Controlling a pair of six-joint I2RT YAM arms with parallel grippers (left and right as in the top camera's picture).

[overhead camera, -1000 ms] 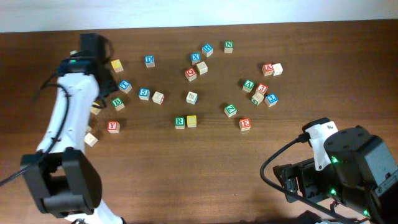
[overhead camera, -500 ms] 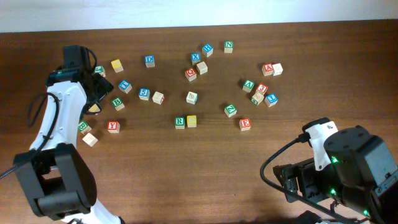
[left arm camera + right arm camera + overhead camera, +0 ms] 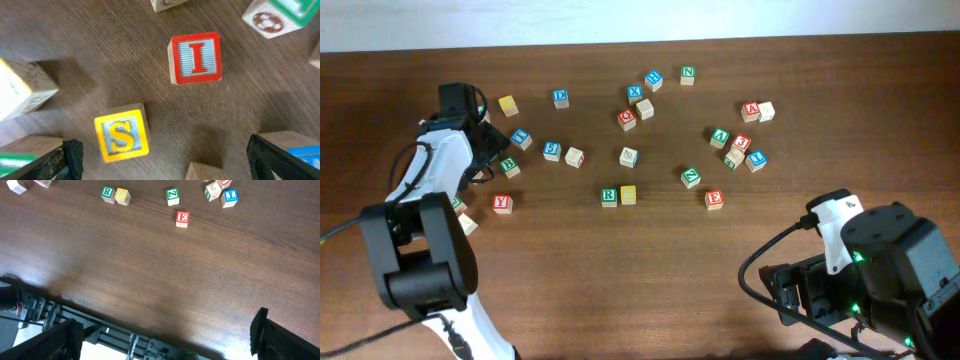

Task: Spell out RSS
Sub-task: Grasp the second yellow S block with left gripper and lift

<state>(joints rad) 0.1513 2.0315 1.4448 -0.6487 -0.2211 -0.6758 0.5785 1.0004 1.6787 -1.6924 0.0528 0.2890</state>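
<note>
A green R block [image 3: 609,196] lies mid-table with a yellow block [image 3: 628,194] touching its right side; both show in the right wrist view as the R block [image 3: 107,192] and the yellow block [image 3: 122,196]. My left gripper [image 3: 165,162] is open low over the left cluster. A yellow S block [image 3: 121,136] lies on the wood between its fingers, nearer the left one, and nothing grips it. In the overhead view the left arm [image 3: 445,150] hides that S. My right gripper [image 3: 165,335] hangs open and empty over the table's front edge.
Ahead of the S lies a red I block [image 3: 196,57]. Beige [image 3: 22,90], green [image 3: 17,161] and blue [image 3: 300,152] blocks crowd the left fingers. Several more letter blocks are scattered across the table, among them a red E [image 3: 714,199] and a green Z [image 3: 690,178].
The left arm came down lower over the left cluster, and its jaws now stand wide. The right arm has not moved.
</note>
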